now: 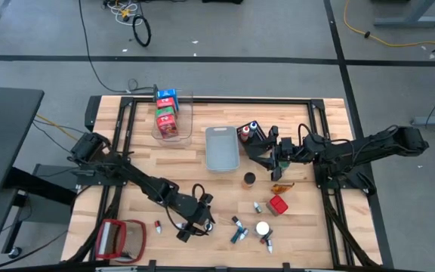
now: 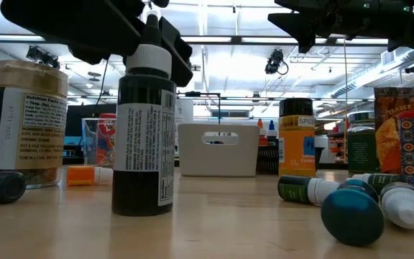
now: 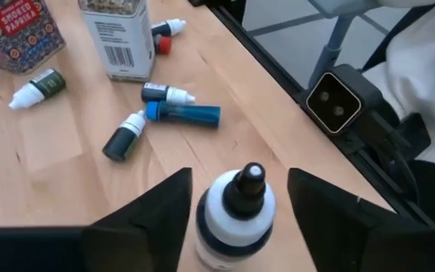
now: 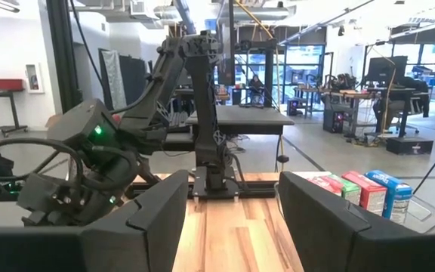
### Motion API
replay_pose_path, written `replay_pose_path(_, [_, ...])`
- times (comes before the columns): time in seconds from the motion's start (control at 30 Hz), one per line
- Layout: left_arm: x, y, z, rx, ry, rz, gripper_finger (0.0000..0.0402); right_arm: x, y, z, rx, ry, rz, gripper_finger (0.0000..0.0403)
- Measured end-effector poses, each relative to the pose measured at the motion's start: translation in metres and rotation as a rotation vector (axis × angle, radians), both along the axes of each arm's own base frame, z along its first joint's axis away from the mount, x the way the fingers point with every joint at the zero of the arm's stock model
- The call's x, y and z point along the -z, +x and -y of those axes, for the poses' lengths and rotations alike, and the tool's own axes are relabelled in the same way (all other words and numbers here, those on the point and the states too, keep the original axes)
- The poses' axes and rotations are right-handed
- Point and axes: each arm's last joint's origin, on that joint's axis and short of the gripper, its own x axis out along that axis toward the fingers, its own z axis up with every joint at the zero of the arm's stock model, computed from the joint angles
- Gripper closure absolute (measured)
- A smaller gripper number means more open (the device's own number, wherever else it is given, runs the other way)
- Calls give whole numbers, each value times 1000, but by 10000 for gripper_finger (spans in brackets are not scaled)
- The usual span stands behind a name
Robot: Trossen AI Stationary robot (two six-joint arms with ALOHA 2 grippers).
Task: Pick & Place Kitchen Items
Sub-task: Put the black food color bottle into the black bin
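- My left gripper (image 3: pixel 236 219) sits low in the high view, left of centre. Its fingers (image 3: pixel 153 219) stand apart on either side of a small upright dark bottle (image 3: pixel 236 215) with a white collar and black tip. I see a gap on each side, so nothing is clamped.
- In the low view that bottle (image 2: pixel 144 137) stands on the counter (image 2: pixel 214 223) in the left half of the frame, directly under the gripper.
- My right gripper (image 4: pixel 229 219) is in the right half of the high view, near the black bin (image 1: pixel 252 134). Its fingers (image 4: pixel 146 223) are apart and hold nothing.
- A few small dropper bottles (image 3: pixel 168 113) lie on their sides in the upper left of the left wrist view, next to a tall jar (image 3: pixel 118 38) and a red tin (image 3: pixel 17 30).
- In the high view, a red tin (image 1: pixel 279 205), a white-lidded jar (image 1: pixel 263 228) and a dark jar (image 1: pixel 248 179) sit right of centre.
- The little cartons (image 1: pixel 168 113) are packed in the clear bin (image 1: pixel 186 106) at upper left of centre; the grey bin (image 1: pixel 222 148) is in the middle.
- A red-framed flat object (image 1: pixel 119 238) lies at the lower left.
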Motion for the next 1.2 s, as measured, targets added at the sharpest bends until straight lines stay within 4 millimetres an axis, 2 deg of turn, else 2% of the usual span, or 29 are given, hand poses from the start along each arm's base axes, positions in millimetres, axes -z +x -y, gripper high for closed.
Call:
replay_pose_path(0.27, [0, 0, 0, 0, 19, 18, 274, 0, 0, 0, 0, 1, -1, 184])
replay_pose_path(0.47, [-9, 2, -4, -24, 82, 99, 274, 0, 0, 0, 0, 2, -1, 184])
replay_pose_path(0.6, [-31, 3, -17, -100, 131, 195, 268, 0, 0, 0, 0, 4, 0, 184])
replay_pose_path(0.73, [-64, 4, -42, -205, 241, 352, 260, 0, 0, 0, 0, 4, 2, 184])
replay_pose_path(0.87, [-93, 14, -79, -339, 283, 443, 273, 0, 0, 0, 1, 4, 4, 184])
replay_pose_path(1.03, [-109, 34, -131, -434, 175, 454, 270, -1, 0, 0, 2, -3, 9, 184])
replay_pose_path(1.2, [-105, 42, -165, -479, 154, 418, 258, 0, 0, 1, 25, -33, -3, 184])
